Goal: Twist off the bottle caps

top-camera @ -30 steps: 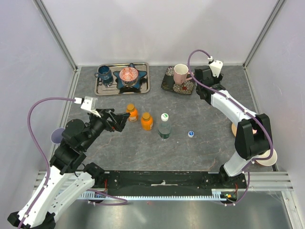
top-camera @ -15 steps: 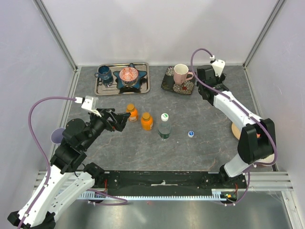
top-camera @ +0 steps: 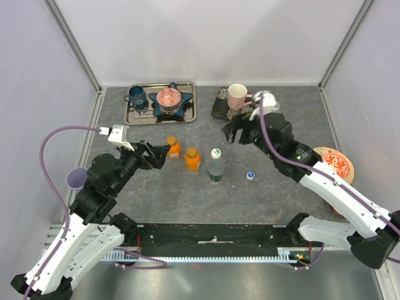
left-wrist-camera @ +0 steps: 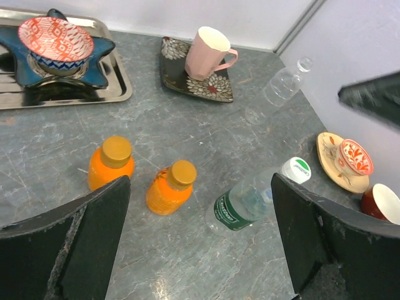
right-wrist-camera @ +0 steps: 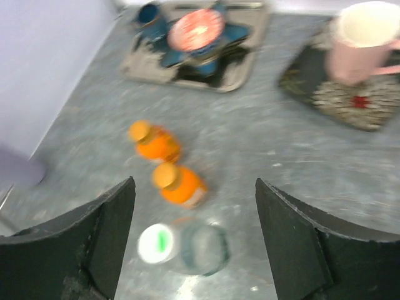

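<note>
Both of my grippers were spread wide and held nothing. The left gripper point(top-camera: 157, 155) hung just beside the far orange bottle point(top-camera: 173, 149). The right gripper point(top-camera: 235, 128) hovered over the mottled grey tabletop point(top-camera: 187, 200) near the pink mug point(top-camera: 237, 95). The near orange bottle point(top-camera: 192, 159) stood squat and opaque like the far one, and each wore a round orange cap. The taller green-tinted bottle point(top-camera: 215, 169) carried its white-and-green cap point(top-camera: 216, 152). The blue-and-white cap point(top-camera: 250, 175) lay loose on the stone-patterned surface. The clear bottle point(left-wrist-camera: 280, 89) stood upright.
</note>
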`<action>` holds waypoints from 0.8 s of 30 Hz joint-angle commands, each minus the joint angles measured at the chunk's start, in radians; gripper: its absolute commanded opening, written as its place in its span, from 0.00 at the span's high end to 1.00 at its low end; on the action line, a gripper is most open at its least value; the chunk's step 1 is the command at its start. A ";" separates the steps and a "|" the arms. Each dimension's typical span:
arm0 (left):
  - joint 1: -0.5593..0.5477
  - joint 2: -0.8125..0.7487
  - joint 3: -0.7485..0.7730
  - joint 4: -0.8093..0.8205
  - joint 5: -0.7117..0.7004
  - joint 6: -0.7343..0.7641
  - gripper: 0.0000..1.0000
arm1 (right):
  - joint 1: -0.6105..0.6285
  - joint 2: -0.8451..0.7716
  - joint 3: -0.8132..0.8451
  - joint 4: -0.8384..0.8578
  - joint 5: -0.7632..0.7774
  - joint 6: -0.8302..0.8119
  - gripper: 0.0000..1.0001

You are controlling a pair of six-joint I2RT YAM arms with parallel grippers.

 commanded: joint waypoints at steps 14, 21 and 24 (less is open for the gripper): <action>0.002 -0.016 -0.070 0.028 -0.077 -0.047 0.01 | 0.297 0.080 -0.094 0.021 0.049 -0.089 0.09; 0.002 -0.005 -0.079 0.037 -0.061 -0.047 0.02 | 0.301 0.117 -0.112 0.055 0.057 -0.086 0.16; 0.002 -0.001 -0.081 0.037 -0.057 -0.045 0.02 | 0.300 0.115 -0.123 0.065 0.046 -0.075 0.24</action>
